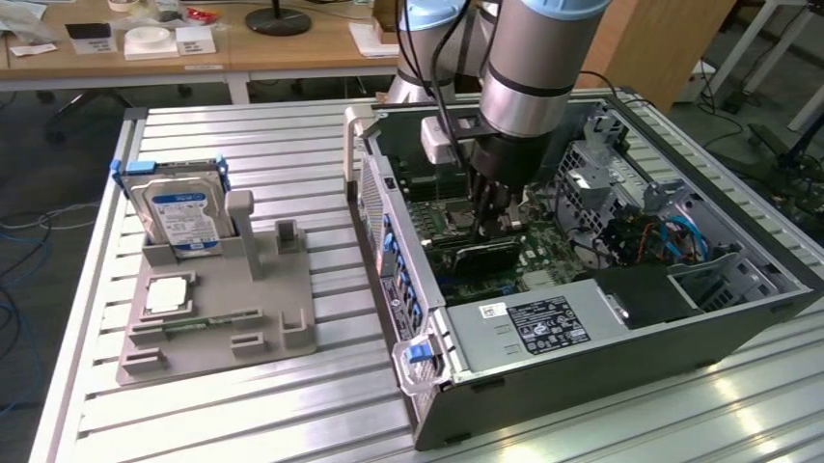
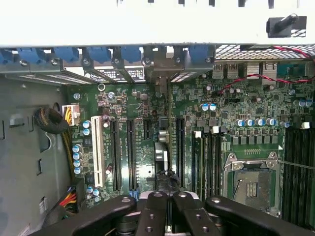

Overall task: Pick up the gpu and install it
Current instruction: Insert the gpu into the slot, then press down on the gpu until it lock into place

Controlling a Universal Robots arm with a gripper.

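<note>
GPU [image 1: 487, 257] held edge-on in closed gripper [image 1: 496, 230], low inside computer case [image 1: 721, 318], over motherboard [image 2: 142, 147] expansion slots: install step, needing exact slot alignment before pressing down.

Silver hard drive [image 1: 180, 214] with blue-white label stands upright in grey holder [image 1: 219, 304], on exterior view's left. Small square silver chip [image 1: 169, 294] lies flat on same holder. Power supply [image 1: 535, 323] near front of open computer case [image 1: 618, 371]. Empty processor socket [image 2: 251, 187] on green board.
</note>
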